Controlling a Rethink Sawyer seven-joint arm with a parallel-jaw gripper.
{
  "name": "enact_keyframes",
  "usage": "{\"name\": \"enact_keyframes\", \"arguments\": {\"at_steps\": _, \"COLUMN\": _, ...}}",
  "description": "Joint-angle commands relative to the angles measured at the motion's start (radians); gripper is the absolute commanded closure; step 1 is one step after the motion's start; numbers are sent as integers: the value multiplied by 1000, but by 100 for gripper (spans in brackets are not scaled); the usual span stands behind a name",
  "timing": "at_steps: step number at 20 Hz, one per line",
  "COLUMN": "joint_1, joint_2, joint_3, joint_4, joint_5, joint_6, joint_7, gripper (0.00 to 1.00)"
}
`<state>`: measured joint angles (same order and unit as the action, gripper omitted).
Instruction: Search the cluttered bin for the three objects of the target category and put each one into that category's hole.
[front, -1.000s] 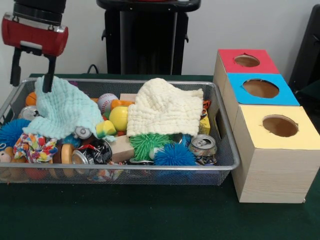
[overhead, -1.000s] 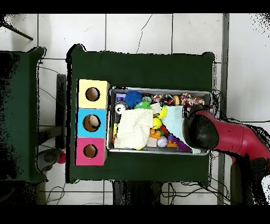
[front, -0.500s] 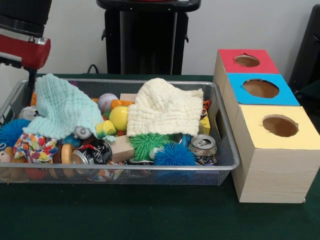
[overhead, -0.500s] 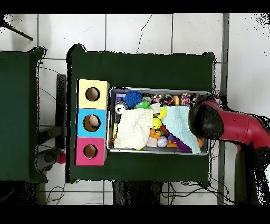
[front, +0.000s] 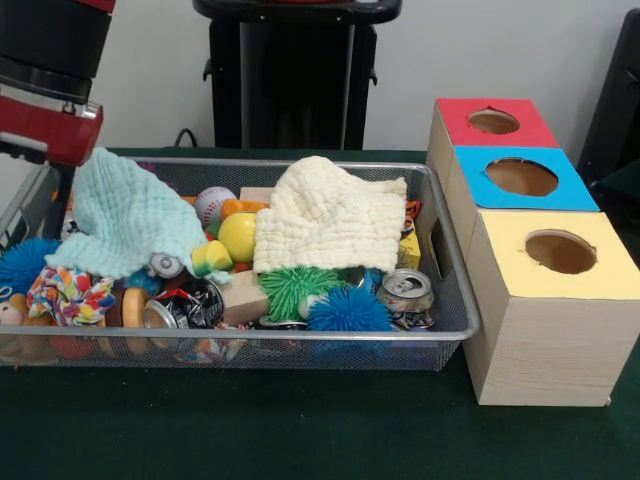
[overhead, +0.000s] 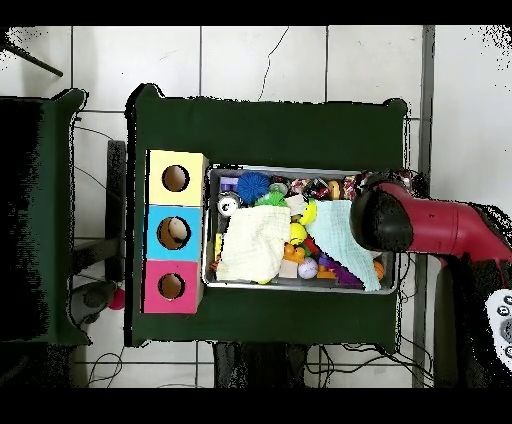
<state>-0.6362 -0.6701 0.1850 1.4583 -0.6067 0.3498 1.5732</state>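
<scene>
Red arm (front: 45, 125) over mesh bin (front: 455, 300) end, beside mint cloth (front: 130, 220).

Wall (front: 500, 45): plain, pale grey-white.
Floor (overhead: 290, 60): large white tiles with dark joints, one cracked.
Tabletop (overhead: 270, 125): dark green cloth.
Second table (overhead: 35, 220): dark green, just beside it.
Cables (overhead: 100, 375): lying on the floor.

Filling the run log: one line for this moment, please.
phase: searching | arm: at bin end farthest from boxes | gripper: state unclear | mint cloth, cream cloth: in bin | yellow hole: unfilled
</scene>
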Motion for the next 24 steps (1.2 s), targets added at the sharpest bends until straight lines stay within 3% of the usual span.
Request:
{"name": "enact_keyframes", "arguments": {"at_steps": 1, "joint_1": 21, "joint_2": 89, "joint_3": -5, "joint_4": -33, "joint_5": -88, "joint_6": -4, "joint_7": -12, "gripper": 0}}
{"name": "enact_keyframes", "arguments": {"at_steps": 6, "joint_1": 25, "joint_2": 110, "joint_3": -12, "joint_4": -38, "joint_5": -98, "joint_6": -22, "joint_7": 12, "gripper": 0}}
{"name": "enact_keyframes", "arguments": {"at_steps": 15, "joint_1": -37, "joint_2": 147, "joint_3": 51, "joint_4": -66, "joint_5": -65, "joint_6": 16, "joint_7": -44, "gripper": 0}}
{"name": "enact_keyframes", "arguments": {"at_steps": 24, "joint_1": -39, "joint_2": 154, "joint_3": 49, "joint_4": -87, "joint_5": -79, "joint_6": 27, "joint_7": -62, "gripper": 0}}
